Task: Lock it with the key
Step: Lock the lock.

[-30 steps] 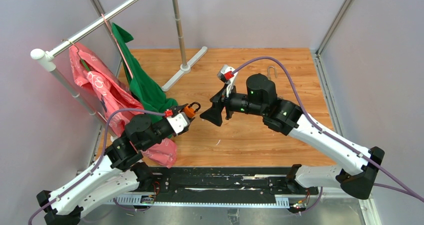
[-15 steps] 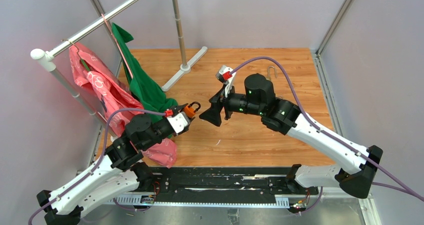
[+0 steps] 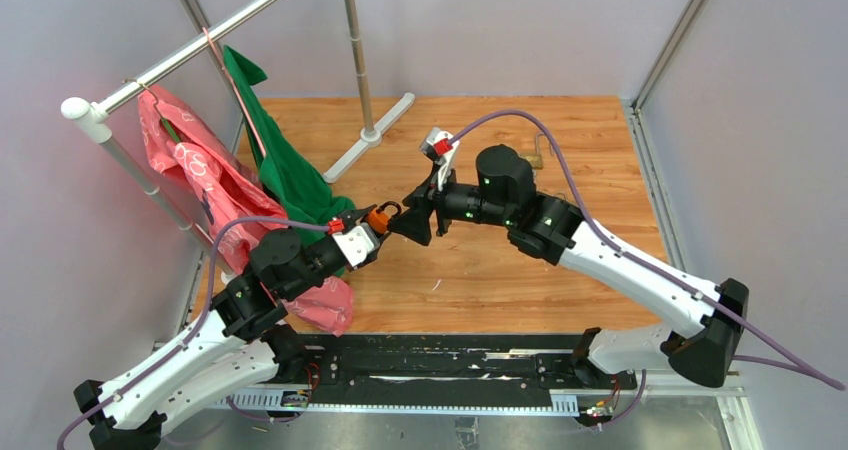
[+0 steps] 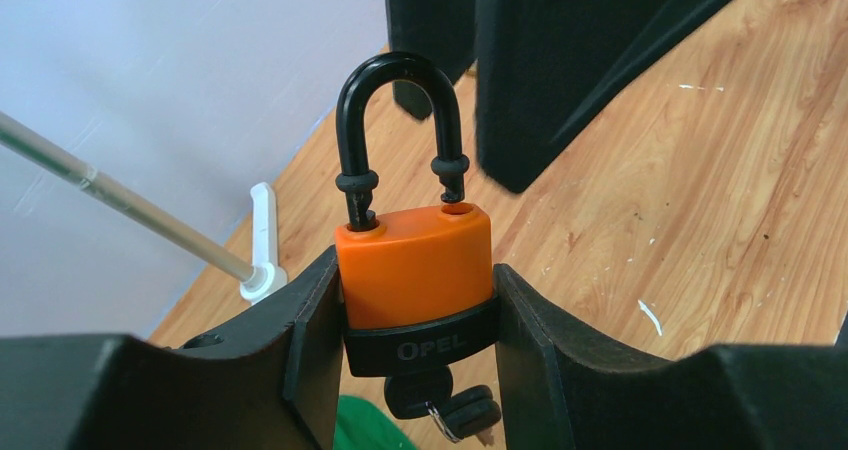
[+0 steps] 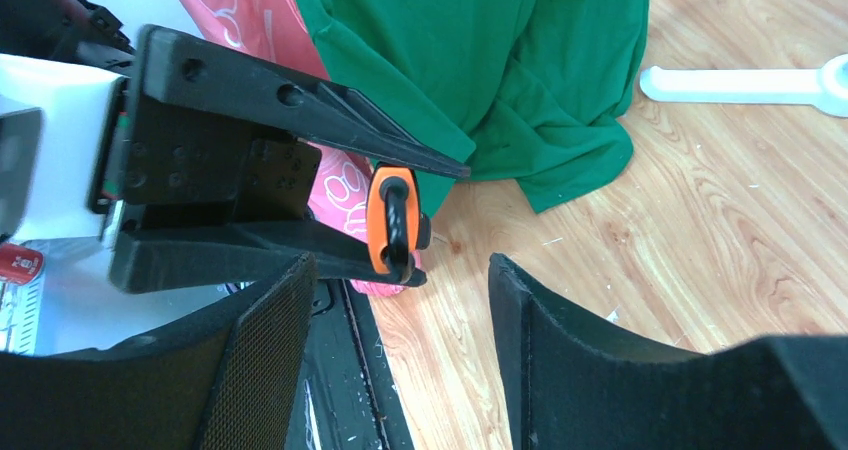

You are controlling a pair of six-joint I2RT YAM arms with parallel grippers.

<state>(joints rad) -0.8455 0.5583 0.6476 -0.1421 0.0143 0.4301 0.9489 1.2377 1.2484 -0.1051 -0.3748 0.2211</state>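
Note:
My left gripper is shut on an orange padlock with a black base marked OPEL. Its black shackle stands open, one leg lifted out of its hole. A black key sits in the bottom of the lock with a second key hanging on a ring. In the top view the padlock is held above the wooden floor. My right gripper is open and empty, its fingertips close to the shackle. In the right wrist view the padlock sits just beyond my open fingers.
A clothes rack with a green garment and a pink garment stands at the left. Its white foot rests on the wooden floor. A second padlock lies behind the right arm.
My right gripper has moved left toward the padlock, closing the gap to its shackle. The left gripper and the padlock have stayed still.

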